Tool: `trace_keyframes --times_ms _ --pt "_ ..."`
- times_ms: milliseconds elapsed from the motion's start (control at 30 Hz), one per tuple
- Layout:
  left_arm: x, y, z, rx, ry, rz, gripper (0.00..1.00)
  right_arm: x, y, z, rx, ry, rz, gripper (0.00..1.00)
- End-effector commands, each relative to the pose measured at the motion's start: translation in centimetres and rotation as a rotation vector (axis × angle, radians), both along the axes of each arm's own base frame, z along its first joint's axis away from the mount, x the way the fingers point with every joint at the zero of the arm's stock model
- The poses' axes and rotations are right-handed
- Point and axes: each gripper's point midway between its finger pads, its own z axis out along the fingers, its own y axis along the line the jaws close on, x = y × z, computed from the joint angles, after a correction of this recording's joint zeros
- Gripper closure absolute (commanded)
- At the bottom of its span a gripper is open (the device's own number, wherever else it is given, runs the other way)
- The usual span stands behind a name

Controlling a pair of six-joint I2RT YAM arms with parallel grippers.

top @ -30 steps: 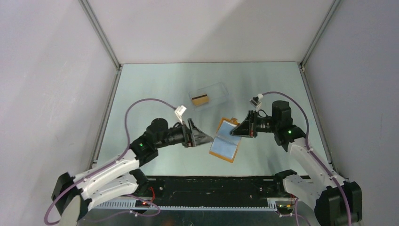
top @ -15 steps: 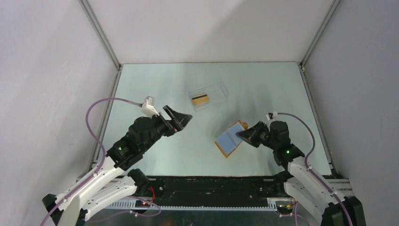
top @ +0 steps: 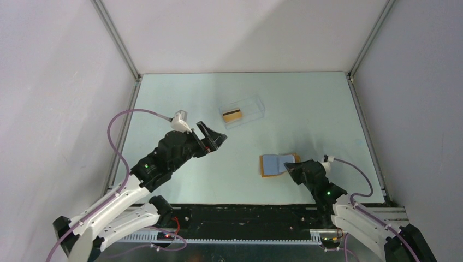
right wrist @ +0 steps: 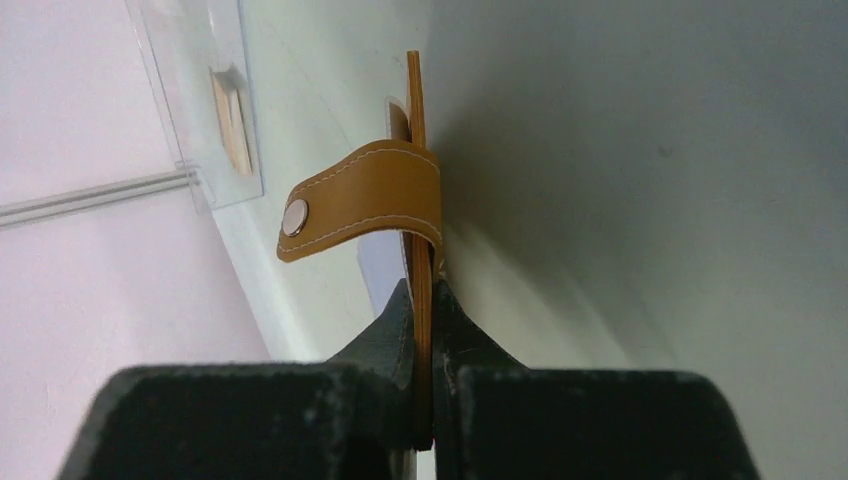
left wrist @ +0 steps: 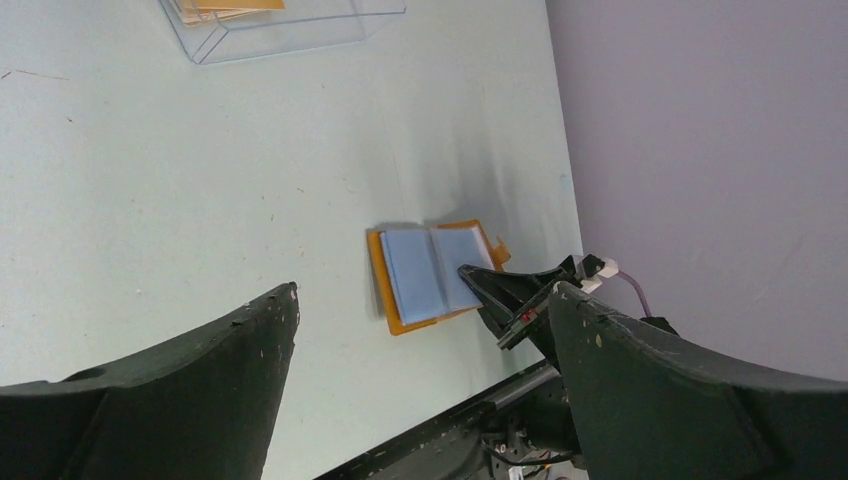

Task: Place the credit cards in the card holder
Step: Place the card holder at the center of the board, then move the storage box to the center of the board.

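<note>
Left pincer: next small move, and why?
Probably reach forward to the clear box for the credit card inside it. The left pincer is open and empty, and the right pincer is shut on the edge of the opened card holder.

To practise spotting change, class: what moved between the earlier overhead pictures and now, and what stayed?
The right tool, shut on the card holder throughout, lowered it toward the table, where it lies open. The left tool, open, drew back leftward from it. The clear box and its credit card stayed put.
</note>
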Motion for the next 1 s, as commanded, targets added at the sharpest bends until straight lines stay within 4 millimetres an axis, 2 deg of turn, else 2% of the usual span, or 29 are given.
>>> trace_keyframes --times_ms 0,33,100,133,167,200,233,267,300,367,400,533,633,833,967 --pt "0.1 -0.2 1.0 0.005 -0.032 -0.022 0.02 1.8 -1.1 1.8 0.053 -0.064 -0.132 1.00" --pt "0.1 -0.2 1.0 0.008 -0.033 -0.024 0.02 1.7 -1.1 2.0 0.060 -0.059 -0.139 1.00" --pt "0.1 -0.3 1.0 0.009 -0.033 -0.027 0.02 1.4 -1.6 1.7 0.046 -0.028 -0.155 0.83" --pt "0.1 -0.3 1.0 0.009 -0.032 -0.027 0.02 0.8 -2.1 0.8 0.015 0.014 -0.166 0.65" --pt "0.1 -0.3 1.0 0.009 -0.033 -0.029 0.02 0.9 -2.2 1.3 0.028 0.012 -0.179 0.56" --pt "0.1 -0.3 1.0 0.010 -0.033 -0.030 0.02 0.4 -2.7 0.6 0.001 0.042 -0.188 0.42" --pt "0.2 -0.3 1.0 0.013 -0.034 -0.031 0.02 0.5 -2.8 1.2 0.009 0.036 -0.195 0.36" --pt "0.2 -0.3 1.0 0.014 -0.035 -0.031 0.02 0.1 -3.2 0.8 -0.011 0.054 -0.203 0.25" --pt "0.2 -0.3 1.0 0.017 -0.036 -0.034 0.02 0.2 -3.2 1.2 -0.009 0.048 -0.206 0.12" --pt "0.2 -0.5 1.0 0.022 -0.036 -0.041 0.02 -0.2 -3.6 1.2 -0.023 0.068 -0.217 0.02" --pt "0.2 -0.5 0.8 0.028 -0.036 -0.046 0.02 -0.6 -4.1 0.8 -0.048 0.090 -0.223 0.01" --pt "0.2 -0.8 0.5 0.047 -0.033 -0.062 0.02 -1.2 -5.3 1.6 -0.111 0.134 -0.258 0.01" --pt "0.4 -0.8 -0.2 0.063 -0.015 -0.057 0.02 -1.8 -7.1 1.6 -0.227 0.179 -0.291 0.01" --pt "1.3 -0.8 -3.0 0.124 0.091 -0.036 0.01 -0.9 -8.8 4.2 -0.392 0.160 -0.264 0.01" --pt "2.8 -1.1 -5.1 0.187 0.177 -0.046 0.01 0.0 -9.5 6.2 -0.458 0.092 -0.226 0.01"
